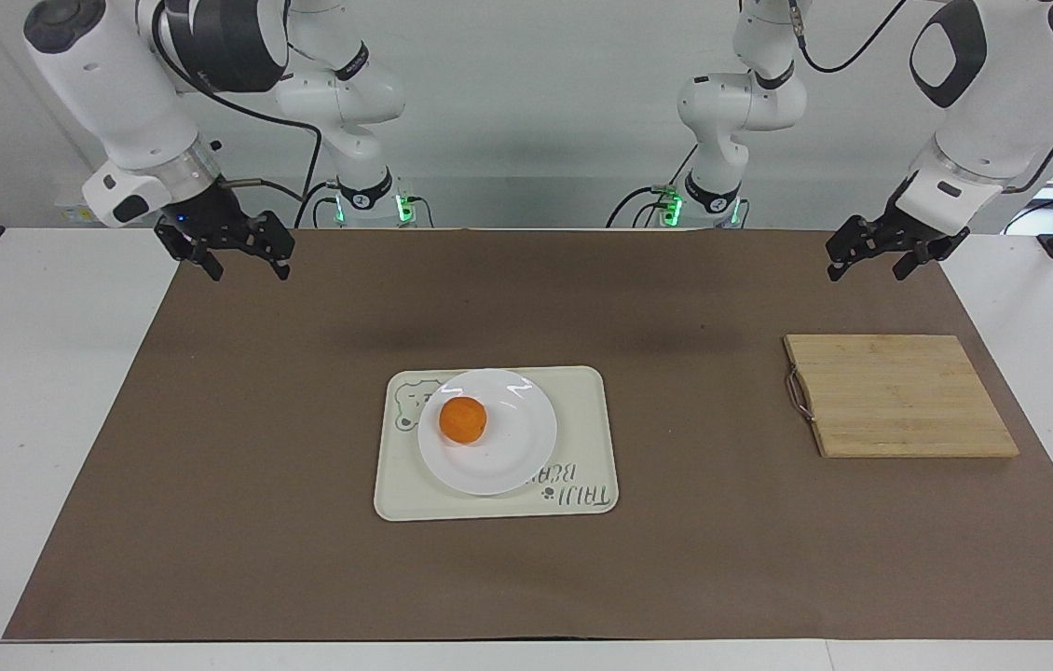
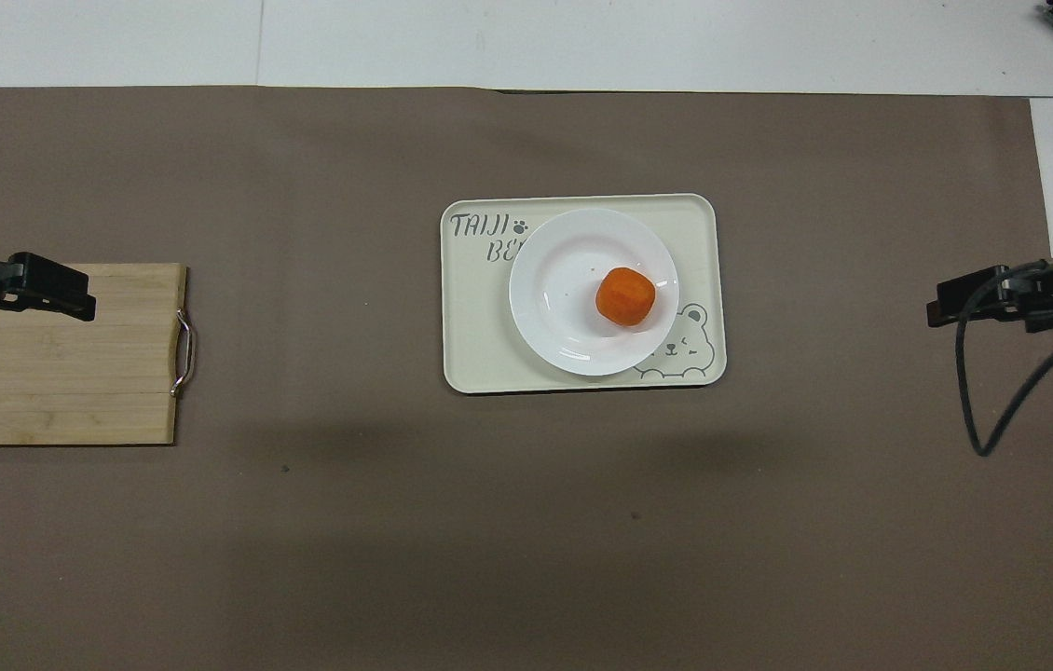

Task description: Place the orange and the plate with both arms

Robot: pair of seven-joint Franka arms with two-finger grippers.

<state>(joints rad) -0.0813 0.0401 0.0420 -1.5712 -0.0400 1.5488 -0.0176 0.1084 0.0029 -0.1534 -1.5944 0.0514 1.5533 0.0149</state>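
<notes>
Orange on plate, both grippers raised and empty

The orange [image 1: 463, 419] sat on the white plate [image 1: 517, 447], on a cream bear tray [image 1: 587, 438] on the brown mat [image 1: 303, 540] over a white table [image 1: 14, 419]. The right gripper [image 1: 242, 266] and left gripper [image 1: 869, 262] hung spread apart over the mat's sides, a bamboo cutting board [image 1: 899, 396] near the left.

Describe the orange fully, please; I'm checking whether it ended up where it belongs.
The orange is a small, round, bright-orange fruit with a matte skin, whole and unpeeled. It sits on the plate, off-centre toward the right arm's end of the table, resting only on the plate's white surface. The plate itself lies on the tray. No gripper touches it.
</notes>
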